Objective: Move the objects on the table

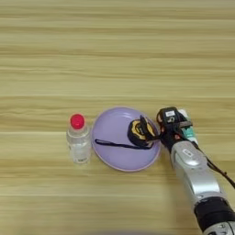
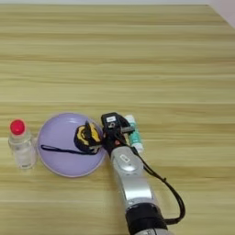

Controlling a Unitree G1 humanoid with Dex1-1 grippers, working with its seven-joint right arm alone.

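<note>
Wide light wood tabletop (image 1: 117,55), grain striped in horizontal planks, filling both views. Standing upright on it at left: small clear bottle with red cap (image 1: 78,139). Just beside that to the right, apart by a narrow gap: round lilac plate (image 1: 114,156), flat on the wood. Lying past the plate's right rim: white-green glue stick (image 2: 134,133), on its side, partly hidden in the left eye view.
</note>
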